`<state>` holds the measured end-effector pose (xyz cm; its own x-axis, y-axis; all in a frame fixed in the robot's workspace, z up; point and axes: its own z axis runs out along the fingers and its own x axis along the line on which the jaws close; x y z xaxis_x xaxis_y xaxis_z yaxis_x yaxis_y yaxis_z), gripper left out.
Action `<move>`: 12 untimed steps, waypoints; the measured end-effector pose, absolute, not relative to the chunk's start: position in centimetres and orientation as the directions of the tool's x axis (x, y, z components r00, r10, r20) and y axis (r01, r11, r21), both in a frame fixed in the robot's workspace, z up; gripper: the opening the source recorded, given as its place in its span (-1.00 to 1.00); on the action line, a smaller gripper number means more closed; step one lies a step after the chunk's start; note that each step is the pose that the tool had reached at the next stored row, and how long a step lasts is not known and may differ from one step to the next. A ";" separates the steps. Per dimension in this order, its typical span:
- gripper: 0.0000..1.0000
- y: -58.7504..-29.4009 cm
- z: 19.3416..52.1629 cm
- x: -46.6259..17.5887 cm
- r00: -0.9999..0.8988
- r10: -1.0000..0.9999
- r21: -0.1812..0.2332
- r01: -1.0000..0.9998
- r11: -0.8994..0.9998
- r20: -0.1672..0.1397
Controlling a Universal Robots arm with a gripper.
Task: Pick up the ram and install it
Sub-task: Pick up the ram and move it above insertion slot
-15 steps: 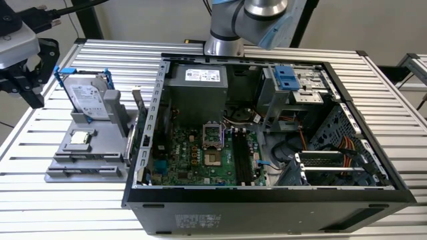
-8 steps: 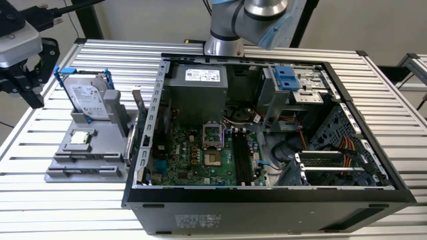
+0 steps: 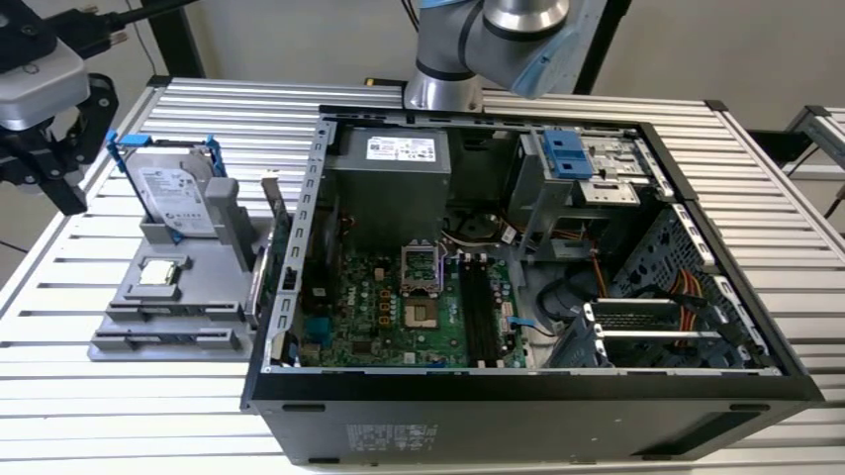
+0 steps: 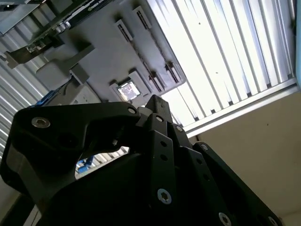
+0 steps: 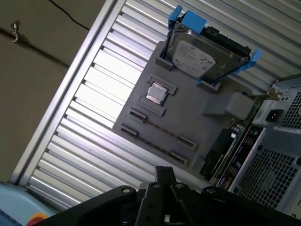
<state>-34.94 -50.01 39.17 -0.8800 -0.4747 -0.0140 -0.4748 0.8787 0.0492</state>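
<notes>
Item: gripper (image 3: 63,183) — fingers (image 5: 164,176) together, nothing seen between them. It hangs over the table (image 3: 119,406) beside the grey tray (image 3: 212,297), well apart from the open computer case (image 3: 528,396).

The ram: thin sticks seen edge-on in the tray's narrow holders (image 5: 136,115).

Step, as judged: pick-up not yet made — a grasp calls for parted fingers squared to the stick's long edge.
</notes>
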 end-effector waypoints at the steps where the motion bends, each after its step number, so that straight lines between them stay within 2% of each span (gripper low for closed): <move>1: -1.00 -50.0 39.2 -34.9 -0.877 -0.480 0.049 -0.480 0.876 -0.014; 12: -1.00 -50.0 39.2 -34.9 -0.832 -0.555 0.049 -0.555 0.831 -0.014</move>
<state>-34.94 -50.01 39.16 -0.8320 -0.5546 -0.0141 -0.5546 0.8307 0.0492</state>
